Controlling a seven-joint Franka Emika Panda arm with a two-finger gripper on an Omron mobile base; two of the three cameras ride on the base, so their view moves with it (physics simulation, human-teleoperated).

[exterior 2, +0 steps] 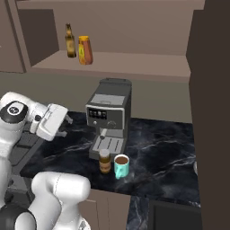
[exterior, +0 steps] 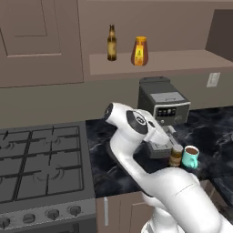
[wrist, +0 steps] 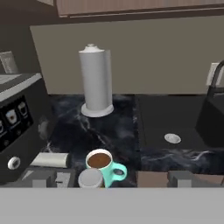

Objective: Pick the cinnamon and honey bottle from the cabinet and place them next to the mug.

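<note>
The tool (exterior 2: 65,126) hangs above the dark marbled tabletop (exterior 2: 157,148), left of the coffee machine (exterior 2: 109,117) in the right base view, with its fingers spread wide apart and nothing between them. In the hand view its two dark tips rise at the bottom edge, well separated, with the cinnamon (wrist: 90,178) and the mug (wrist: 104,166) showing in the gap below them.

The cinnamon (exterior 2: 105,161) stands upright on the tabletop just in front of the coffee machine's drip tray, right beside the mug (exterior 2: 121,165); whether the two touch cannot be told. The mug holds dark brown liquid. In the left base view the cinnamon (exterior: 175,156) sits just left of the mug (exterior: 190,157), close under the robot's wrist.

The honey bottle (exterior: 139,51) stands upright on the cabinet (exterior: 41,41) shelf ledge, above the coffee machine, beside a slender dark brown bottle (exterior: 111,43) and apart from it.

Farther along the tabletop, the hand view shows a grey paper-towel holder (wrist: 96,81) against the wall and a dark kettle (wrist: 213,111) at the right edge.
</note>
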